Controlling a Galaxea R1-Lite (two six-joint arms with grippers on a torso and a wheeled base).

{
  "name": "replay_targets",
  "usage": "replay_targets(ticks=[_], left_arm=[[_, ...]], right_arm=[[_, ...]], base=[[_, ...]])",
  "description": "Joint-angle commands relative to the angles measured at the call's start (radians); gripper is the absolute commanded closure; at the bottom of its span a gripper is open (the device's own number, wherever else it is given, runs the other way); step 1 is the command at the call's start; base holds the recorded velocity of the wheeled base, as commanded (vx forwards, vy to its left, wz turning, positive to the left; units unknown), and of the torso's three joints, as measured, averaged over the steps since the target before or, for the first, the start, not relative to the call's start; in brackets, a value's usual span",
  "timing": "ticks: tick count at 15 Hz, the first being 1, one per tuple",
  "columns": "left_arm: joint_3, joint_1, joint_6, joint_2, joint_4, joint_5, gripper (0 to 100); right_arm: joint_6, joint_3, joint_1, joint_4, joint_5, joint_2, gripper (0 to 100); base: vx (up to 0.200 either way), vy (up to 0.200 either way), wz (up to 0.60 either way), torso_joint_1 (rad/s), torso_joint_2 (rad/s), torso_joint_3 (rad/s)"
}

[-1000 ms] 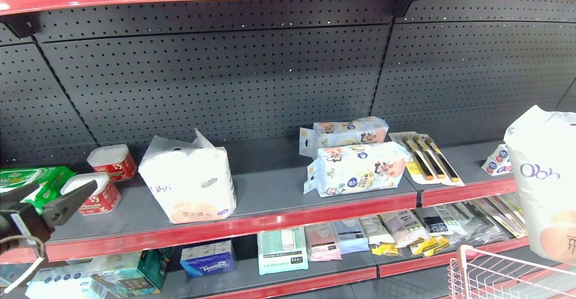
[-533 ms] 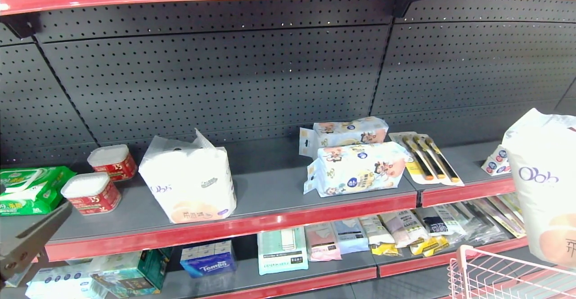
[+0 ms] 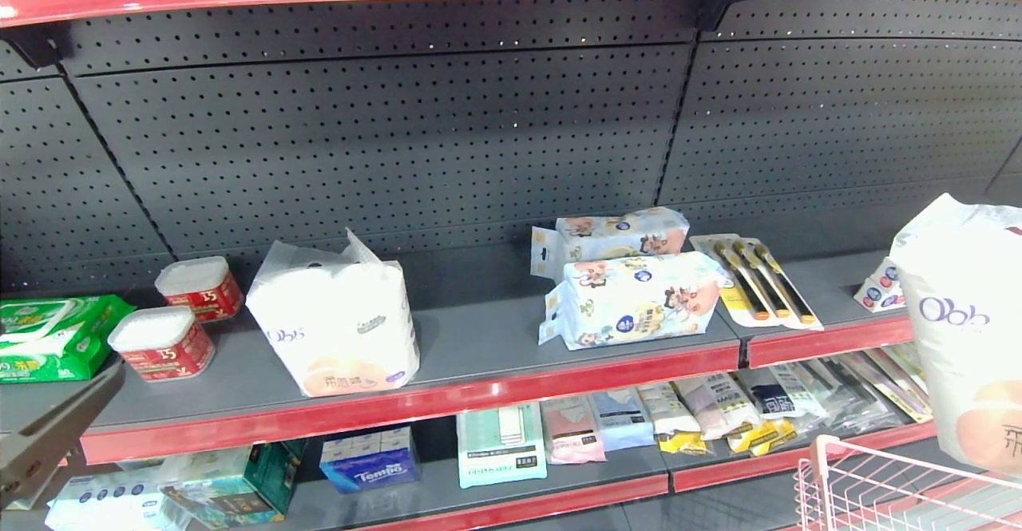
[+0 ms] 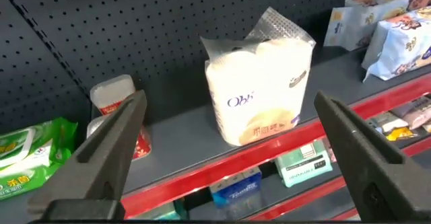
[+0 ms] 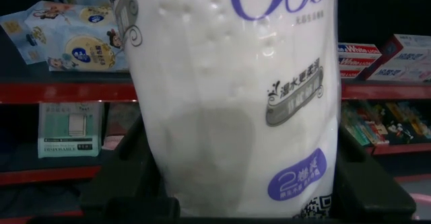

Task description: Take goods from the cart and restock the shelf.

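Nearest to us, the left gripper [image 4: 225,106] has moved away from the red tubs [image 3: 164,343] where it hung a second ago, and now sits at the near left; its jaws are spread wide with nothing between them. We take that as a hand that has finished there and is backing off.

On the right, the right gripper [image 5: 246,177] is clamped from both sides on a white roll-paper pack [image 3: 962,331], its fingers dark along the wrapper's flanks; the pack hangs upright just above the corner of the pink wire cart [image 3: 878,483] and has barely shifted in the last second, so we judge the lift out of the cart as done and the carry to the shelf not yet begun.

Farther off, the grey shelf [image 3: 479,339] carries a matching pack [image 3: 335,327] standing near its front edge, with bare board between it and the cartoon-printed packs [image 3: 631,295]; that gap looks to us the likely place for the held pack. A green wipes pack [image 3: 48,335] lies at the far left beside the tubs.
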Motion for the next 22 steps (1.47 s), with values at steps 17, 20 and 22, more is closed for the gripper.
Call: replay_targets(ticks=[17,20,22], left_arm=[[0.014,-0.01,0.029,-0.057,0.0,-0.001,0],[0.026,-0.009,0.031,-0.069,-0.002,0.001,0],[0.032,-0.009,0.035,-0.088,0.001,0.003,0]], right_arm=[[-0.005,0.002,-0.001,0.0,-0.001,-0.009,100],[-0.006,0.0,-0.001,-0.002,-0.001,-0.009,100],[-0.006,-0.013,0.0,-0.014,0.005,-0.001,100]], base=[[-0.012,0.0,0.35,0.002,0.0,0.0],[0.0,0.0,0.0,0.0,0.0,0.0],[0.0,0.0,0.0,0.0,0.0,0.0]])
